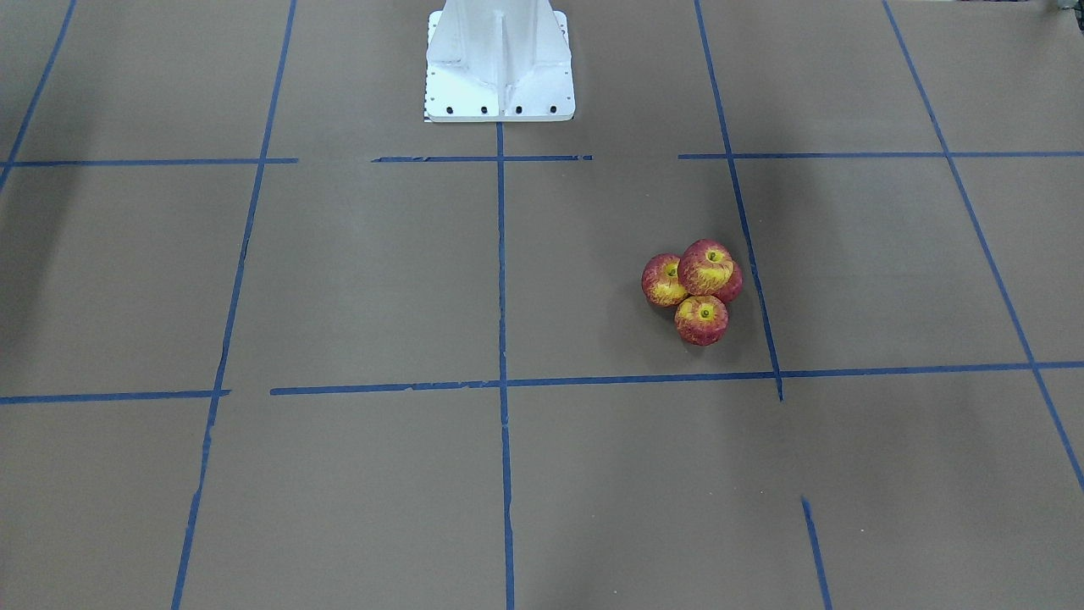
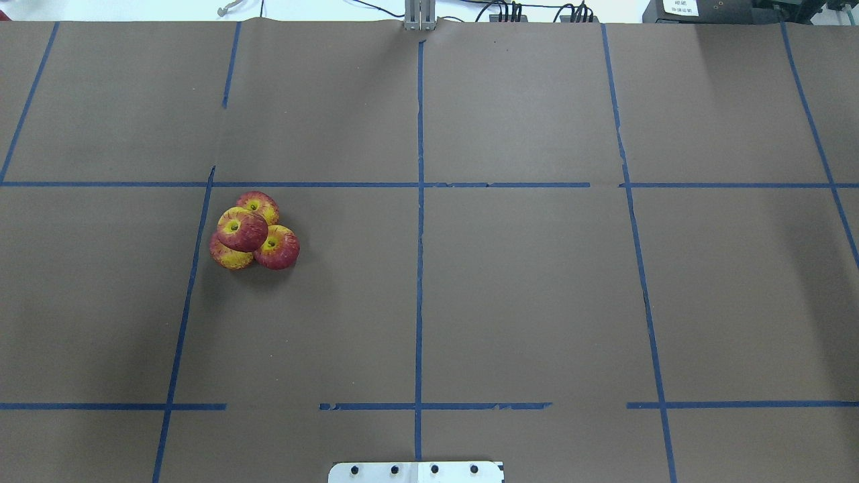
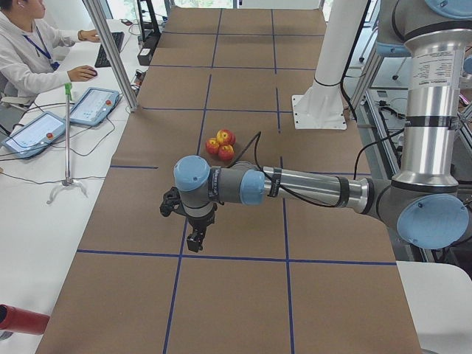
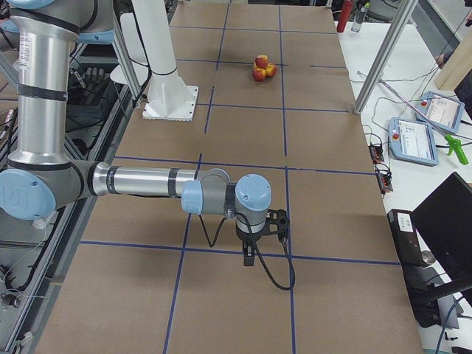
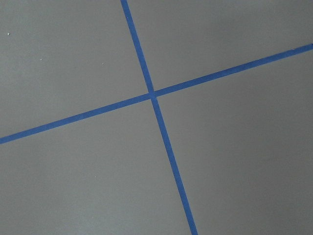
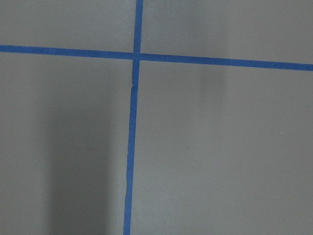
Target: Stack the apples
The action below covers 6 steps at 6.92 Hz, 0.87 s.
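Observation:
The apples are red with yellow streaks and sit in one tight pile on the brown paper (image 1: 694,292). Three rest on the table and one apple (image 1: 705,267) lies on top of them. The pile also shows in the overhead view (image 2: 251,231) and in both side views (image 3: 222,144) (image 4: 261,67). My left gripper (image 3: 195,240) hangs over a tape crossing, well away from the pile at the table's left end. My right gripper (image 4: 249,257) hangs at the far right end. I cannot tell whether either is open or shut. Both wrist views show only paper and tape.
The white robot base (image 1: 500,85) stands at the middle of the table's back edge. Blue tape lines (image 2: 419,268) divide the paper into squares. A metal post (image 3: 110,51), tablets (image 3: 92,105) and a seated operator (image 3: 26,51) are beside the table.

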Motion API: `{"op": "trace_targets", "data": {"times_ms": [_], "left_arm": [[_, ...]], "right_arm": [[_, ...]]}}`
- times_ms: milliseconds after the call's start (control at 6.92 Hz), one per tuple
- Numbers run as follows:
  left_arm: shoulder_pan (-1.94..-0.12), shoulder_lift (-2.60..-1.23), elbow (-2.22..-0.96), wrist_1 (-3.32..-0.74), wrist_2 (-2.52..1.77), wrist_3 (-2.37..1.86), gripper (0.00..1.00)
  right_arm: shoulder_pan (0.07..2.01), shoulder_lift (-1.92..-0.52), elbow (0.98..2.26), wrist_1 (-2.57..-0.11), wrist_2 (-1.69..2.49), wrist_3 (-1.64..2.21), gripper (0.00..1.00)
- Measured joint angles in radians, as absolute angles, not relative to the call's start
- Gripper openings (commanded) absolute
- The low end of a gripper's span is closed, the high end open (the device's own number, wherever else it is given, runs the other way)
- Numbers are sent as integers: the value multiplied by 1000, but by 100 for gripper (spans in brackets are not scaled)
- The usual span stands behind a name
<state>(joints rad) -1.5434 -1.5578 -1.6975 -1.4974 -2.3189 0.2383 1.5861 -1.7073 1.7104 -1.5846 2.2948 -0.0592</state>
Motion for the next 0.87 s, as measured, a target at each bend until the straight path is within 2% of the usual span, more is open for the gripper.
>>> {"op": "trace_targets", "data": {"times_ms": [867], "left_arm": [[-1546, -1515, -1705, -1540, -2330, 246, 100]], "right_arm": [[1586, -1707, 1710, -1585, 2295, -59, 100]]}}
